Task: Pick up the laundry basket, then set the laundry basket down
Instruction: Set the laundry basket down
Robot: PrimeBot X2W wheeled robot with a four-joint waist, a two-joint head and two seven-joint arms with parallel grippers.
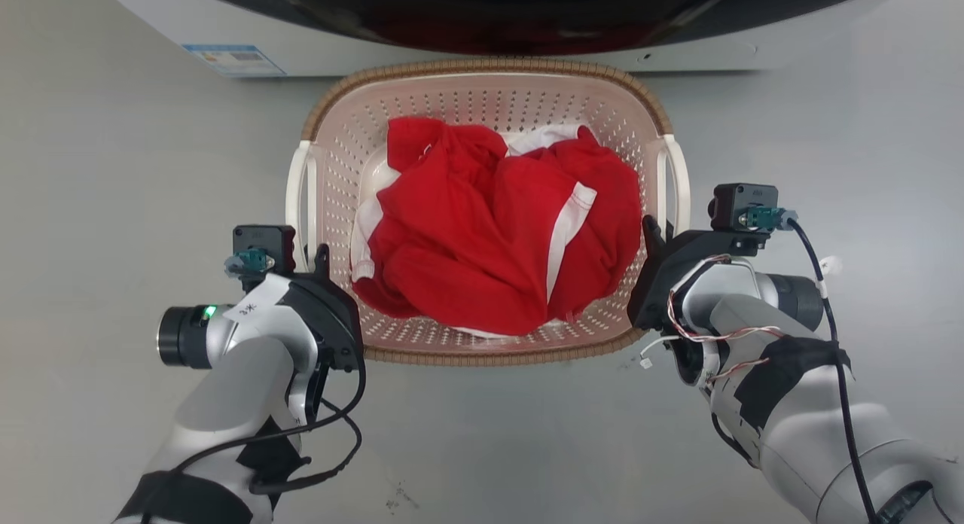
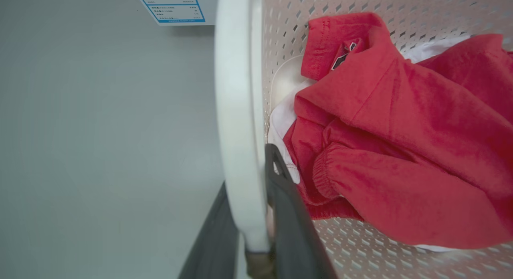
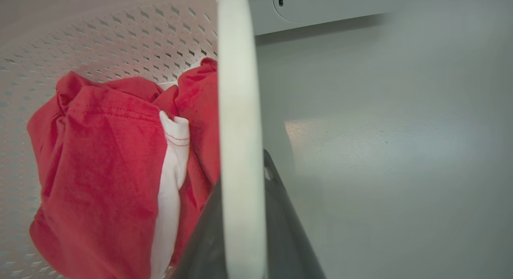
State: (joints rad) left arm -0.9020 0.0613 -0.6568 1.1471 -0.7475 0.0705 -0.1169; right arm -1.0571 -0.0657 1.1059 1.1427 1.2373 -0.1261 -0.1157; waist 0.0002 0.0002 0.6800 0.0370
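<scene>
While laundry basket [image 1: 482,102] hangs above floor [image 1: 113,170] by washer [image 1: 452,27], left gripper [image 1: 320,257] clamps left handle [image 1: 297,193], right gripper [image 1: 649,226] clamps right handle [image 1: 678,185]. Likely stiff plastic, light – soft red garment [image 1: 482,238] inside – lower both handles evenly.
</scene>
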